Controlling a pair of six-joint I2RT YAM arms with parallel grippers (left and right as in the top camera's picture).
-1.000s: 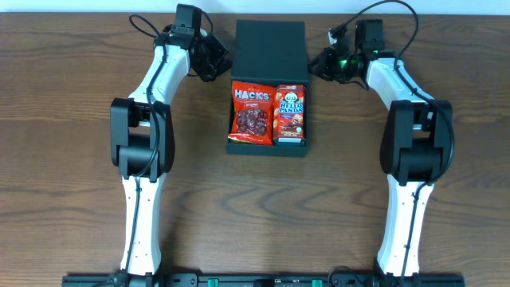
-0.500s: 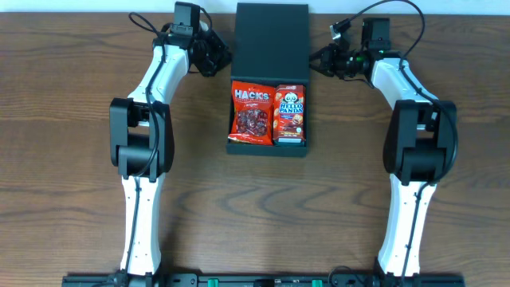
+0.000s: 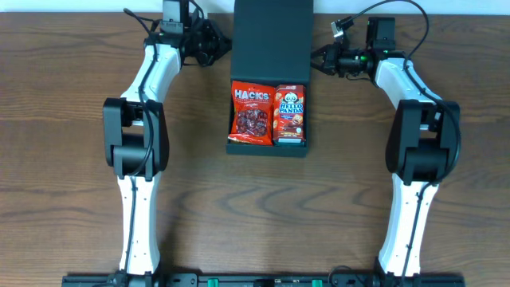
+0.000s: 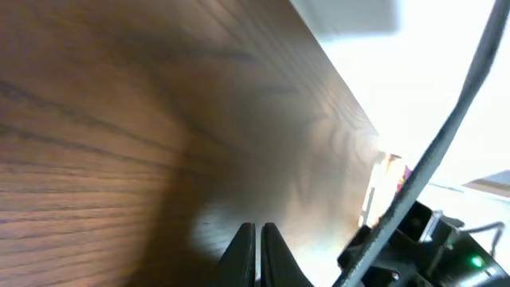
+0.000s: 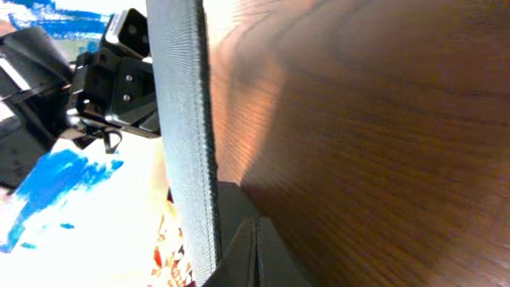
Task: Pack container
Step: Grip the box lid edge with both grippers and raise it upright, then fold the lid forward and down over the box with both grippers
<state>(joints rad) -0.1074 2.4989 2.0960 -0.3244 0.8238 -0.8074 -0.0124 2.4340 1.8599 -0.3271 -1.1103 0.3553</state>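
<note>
The container (image 3: 267, 148) is a dark teal box in the middle of the overhead view. Its flap lid (image 3: 271, 40) stands open at the far side. Inside lie a red HACKS bag (image 3: 251, 115) on the left and a Hello Panda pack (image 3: 290, 114) on the right. My left gripper (image 3: 220, 49) is shut and empty beside the lid's left edge. My right gripper (image 3: 316, 60) is shut and empty against the lid's right edge. In the right wrist view the shut fingers (image 5: 256, 239) sit next to the lid's grey edge (image 5: 185, 135). The left wrist view shows shut fingers (image 4: 259, 239) over wood.
The wooden table (image 3: 80, 199) runs all round the box. Its far edge (image 3: 80, 16) lies just behind both wrists. Cables loop above each wrist. The right arm (image 4: 430, 231) shows in the left wrist view.
The lid has swung further up and back. Both grippers have moved with its side edges toward the table's far edge.
</note>
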